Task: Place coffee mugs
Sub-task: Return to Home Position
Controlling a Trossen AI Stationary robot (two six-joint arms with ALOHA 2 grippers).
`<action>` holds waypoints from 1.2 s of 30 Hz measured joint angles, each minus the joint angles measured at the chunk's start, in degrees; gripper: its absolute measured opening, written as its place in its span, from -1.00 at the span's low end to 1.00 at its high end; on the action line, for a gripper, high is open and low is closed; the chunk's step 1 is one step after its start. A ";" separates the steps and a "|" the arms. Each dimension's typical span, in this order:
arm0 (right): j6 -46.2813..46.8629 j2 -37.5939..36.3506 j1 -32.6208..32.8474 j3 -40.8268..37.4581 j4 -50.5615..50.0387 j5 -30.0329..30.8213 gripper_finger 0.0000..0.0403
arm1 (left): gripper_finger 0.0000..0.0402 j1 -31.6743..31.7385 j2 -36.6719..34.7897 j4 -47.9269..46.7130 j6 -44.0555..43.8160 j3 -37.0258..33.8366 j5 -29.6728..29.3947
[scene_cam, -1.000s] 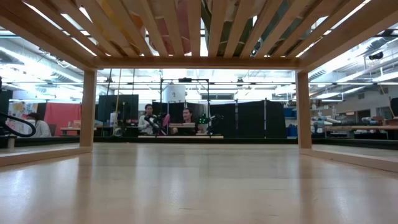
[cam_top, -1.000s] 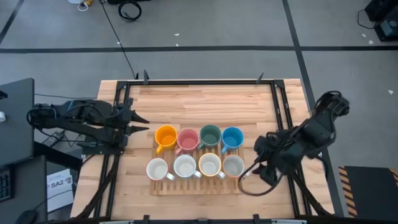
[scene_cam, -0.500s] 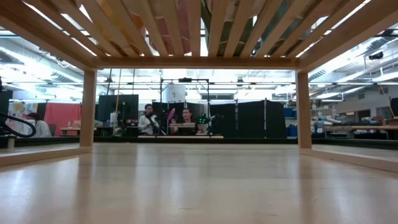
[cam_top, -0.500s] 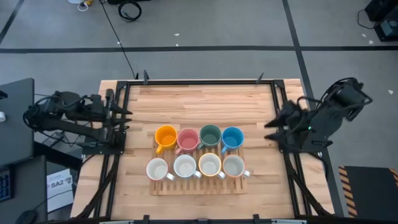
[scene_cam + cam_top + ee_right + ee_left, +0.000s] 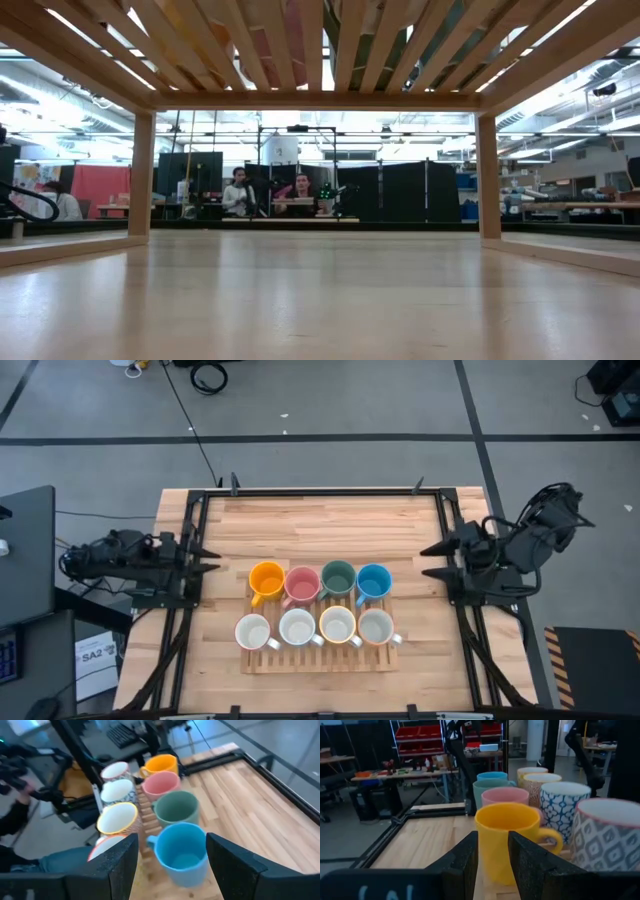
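Eight coffee mugs stand upright in two rows on a slatted wooden rack (image 5: 320, 660) in the middle of the table. The far row is orange (image 5: 266, 579), pink (image 5: 302, 583), dark green (image 5: 338, 578) and blue (image 5: 373, 581). The near row holds several white or patterned ones (image 5: 297, 628). My left gripper (image 5: 212, 559) stands open at the table's left rail, level, pointing at the orange mug (image 5: 507, 837). My right gripper (image 5: 427, 561) stands open at the right rail, facing the blue mug (image 5: 182, 852). Neither touches a mug.
Black metal rails (image 5: 190, 600) run along the table's left and right sides. Bare wood (image 5: 320, 525) lies beyond the rack toward the far edge. The low view looks under the rack's slats (image 5: 320, 40); people (image 5: 240, 192) sit in the room behind.
My right gripper has risen from beside the rightmost near-row mug, swung toward the table's right edge and far side, and tipped up from pointing down to nearly level. My left gripper has drawn back toward the left edge. The mugs have stayed put.
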 joint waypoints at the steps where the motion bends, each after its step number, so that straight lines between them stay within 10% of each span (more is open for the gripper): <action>1: -1.19 -0.88 0.00 -2.17 2.82 -0.13 0.18 | -0.43 0.02 -0.87 1.05 0.60 -1.53 0.02; 17: -18.59 -16.04 -9.60 -33.86 42.21 -15.35 0.18 | -0.43 0.02 -7.16 8.03 4.30 -13.11 -0.19; 36: -23.49 -24.41 -26.68 -52.02 60.36 -39.05 0.18 | -0.43 0.06 -7.16 23.37 5.83 -26.09 -4.13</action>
